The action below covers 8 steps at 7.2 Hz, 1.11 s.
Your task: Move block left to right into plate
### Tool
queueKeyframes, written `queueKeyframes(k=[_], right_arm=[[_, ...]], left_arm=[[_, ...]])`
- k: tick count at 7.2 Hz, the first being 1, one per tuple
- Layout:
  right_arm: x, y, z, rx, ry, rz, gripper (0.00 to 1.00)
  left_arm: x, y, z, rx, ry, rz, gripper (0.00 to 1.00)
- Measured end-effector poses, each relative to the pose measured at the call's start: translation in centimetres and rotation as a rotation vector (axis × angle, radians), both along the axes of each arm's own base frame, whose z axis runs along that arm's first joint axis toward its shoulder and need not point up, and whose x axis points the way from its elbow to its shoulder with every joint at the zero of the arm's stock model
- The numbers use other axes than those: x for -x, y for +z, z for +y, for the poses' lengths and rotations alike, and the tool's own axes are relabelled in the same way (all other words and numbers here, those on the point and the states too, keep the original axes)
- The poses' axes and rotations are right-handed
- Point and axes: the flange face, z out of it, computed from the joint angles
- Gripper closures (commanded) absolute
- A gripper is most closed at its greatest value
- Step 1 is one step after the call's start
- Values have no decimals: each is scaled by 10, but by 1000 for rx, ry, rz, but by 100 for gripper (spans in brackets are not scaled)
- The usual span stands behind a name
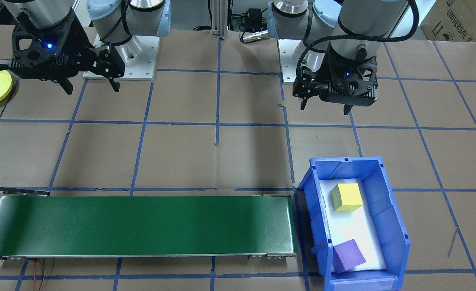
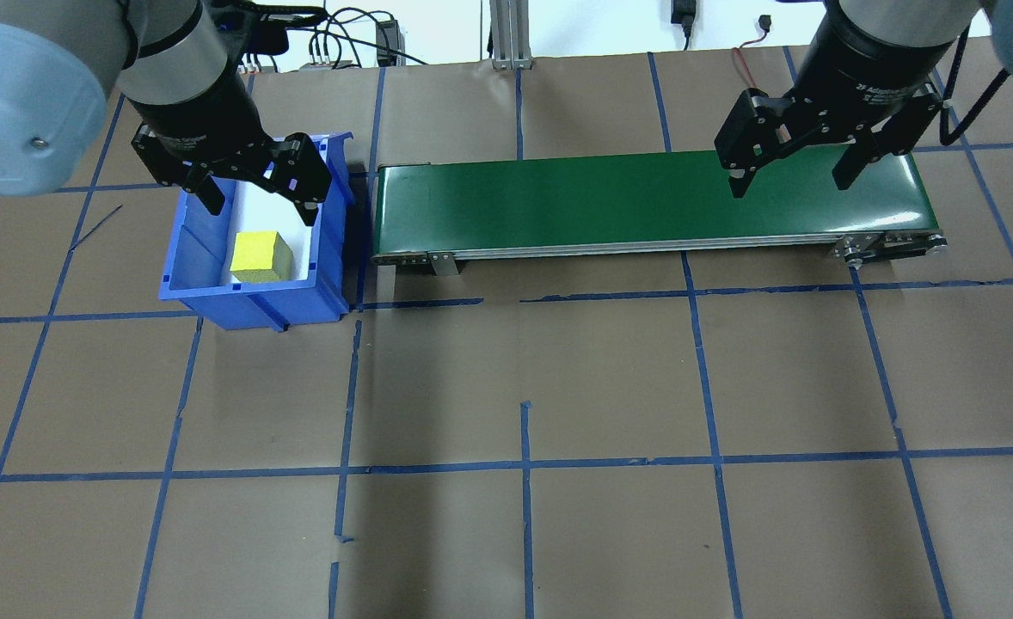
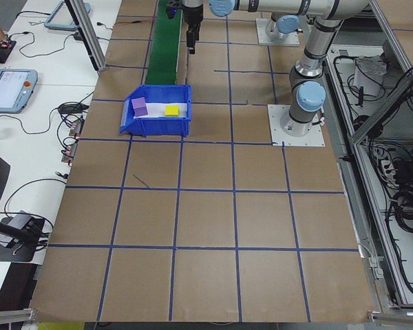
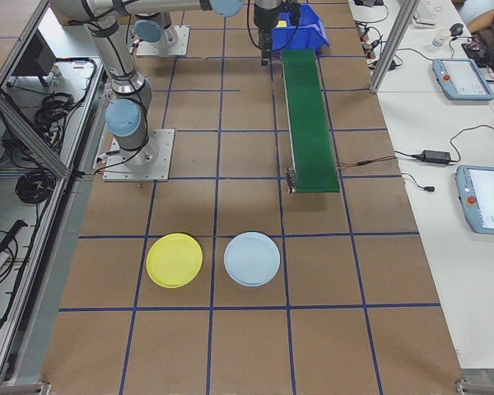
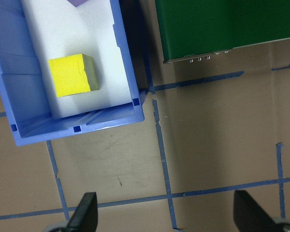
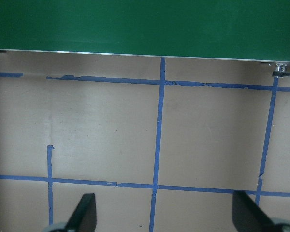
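The green conveyor [image 2: 653, 202] spans the surface between the arms, presumably to ferry a block rightward. At its 9 o'clock, the blue bin [image 2: 188, 266] holds a yellow block [image 2: 260, 256] and purple block [image 1: 348, 255]. Left gripper [image 2: 253, 185] and right gripper [image 2: 795, 168] hover spread, empty.

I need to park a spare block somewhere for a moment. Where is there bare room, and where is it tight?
The green conveyor belt is bare along its whole length. So is the brown table between belt and robot bases. The yellow plate and pale blue plate are empty. The blue bin is tight: yellow block and purple block already inside.
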Motion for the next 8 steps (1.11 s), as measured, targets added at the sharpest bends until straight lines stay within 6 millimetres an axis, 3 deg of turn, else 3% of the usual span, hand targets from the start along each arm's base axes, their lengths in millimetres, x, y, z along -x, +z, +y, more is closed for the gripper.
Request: queueKeyframes(k=[2, 4, 6, 8], right_arm=[[0, 0, 0, 1, 0, 0, 0], [0, 0, 0, 1, 0, 0, 0], [0, 0, 0, 0, 0, 0, 0], [0, 0, 0, 1, 0, 0, 0]], left_arm=[[-3, 0, -5, 15, -1, 1, 2], [-15, -7, -30, 23, 19, -3, 2], [-46, -30, -91, 21, 54, -5, 1], [-83, -81, -156, 42, 52, 1, 1]])
